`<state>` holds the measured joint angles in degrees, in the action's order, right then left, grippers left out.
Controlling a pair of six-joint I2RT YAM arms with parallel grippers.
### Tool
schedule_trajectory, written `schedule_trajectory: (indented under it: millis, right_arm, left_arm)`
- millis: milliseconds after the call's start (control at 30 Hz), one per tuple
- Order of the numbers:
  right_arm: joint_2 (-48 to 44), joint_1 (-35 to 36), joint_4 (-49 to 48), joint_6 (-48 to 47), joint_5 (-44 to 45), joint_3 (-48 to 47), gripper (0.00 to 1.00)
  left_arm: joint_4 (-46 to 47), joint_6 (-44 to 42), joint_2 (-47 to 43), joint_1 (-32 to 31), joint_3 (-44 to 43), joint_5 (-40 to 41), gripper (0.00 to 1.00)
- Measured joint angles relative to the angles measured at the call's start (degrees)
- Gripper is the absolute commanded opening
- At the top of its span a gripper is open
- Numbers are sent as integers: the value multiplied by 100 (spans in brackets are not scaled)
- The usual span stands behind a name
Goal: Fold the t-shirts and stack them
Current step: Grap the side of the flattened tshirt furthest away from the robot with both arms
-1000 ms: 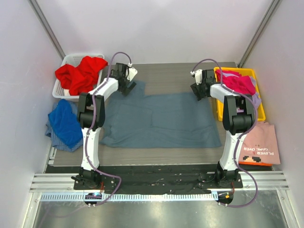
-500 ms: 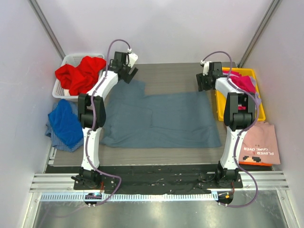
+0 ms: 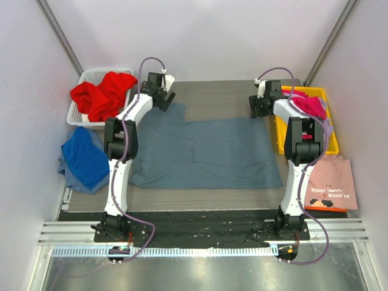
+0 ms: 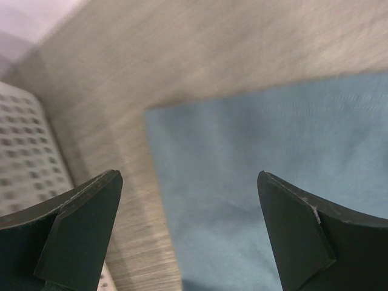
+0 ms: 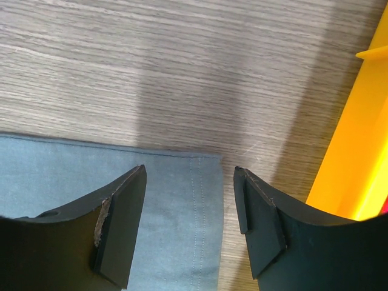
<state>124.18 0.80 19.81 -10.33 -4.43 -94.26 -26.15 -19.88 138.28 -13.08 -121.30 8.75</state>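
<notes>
- A large slate blue-grey t-shirt [image 3: 206, 151] lies spread flat in the middle of the desk [image 3: 212, 97], its far edge toward the back wall.
- It looks like thin, soft cloth: light, limp and likely to sag or bunch when lifted. My judgement is that it is best pinched at the two far corners, so that the edge lifts evenly for a fold.
- The left arm reaches forward to the shirt's far left corner. The left gripper [image 4: 188, 179] hovers above that corner with jaws spread wide, grasping nothing.
- The right arm reaches forward to the far right corner, close beside a yellow bin [image 3: 277, 142]. The right gripper [image 5: 189, 173] hangs over the hemmed corner with jaws apart, nothing between them.
- Other shirts wait around the edges:
  - A red t-shirt [image 3: 103, 94] is heaped in a white basket [image 3: 85, 79] at far left.
  - A royal blue t-shirt [image 3: 82, 157] lies crumpled at the left.
  - A magenta t-shirt [image 3: 306, 106] sits in the yellow bin.
  - A pale pink t-shirt [image 3: 330, 182] lies folded at near right.
</notes>
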Motion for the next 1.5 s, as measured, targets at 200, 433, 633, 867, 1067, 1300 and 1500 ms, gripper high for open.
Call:
schedule_trajectory:
  millis: [200, 433, 633, 867, 1067, 1300, 1500]
  right_arm:
    - [-2, 0, -2, -15, -70, 127, 67]
    - [-2, 0, 4, -70, -68, 170, 67]
    - [-2, 0, 4, -138, -70, 170, 67]
    - [-2, 0, 0, -205, -70, 177, 66]
    - [-2, 0, -7, -282, -107, 267, 66]
    - [-17, 0, -114, -310, -186, 343, 66]
    - [-57, 0, -188, -332, -240, 426, 66]
  left_arm:
    - [271, -74, -98, 4, 640, 24, 100]
    - [208, -181, -42, 9, 490, 92, 100]
    - [-160, -105, 540, 11, -702, 63, 100]
    - [-485, 328, 678, 70, -973, -260, 100]
    - [-673, 472, 778, 114, -984, -396, 99]
    - [-802, 479, 841, 118, -1054, -549, 94]
    - [-1062, 446, 973, 144, -1322, -717, 76]
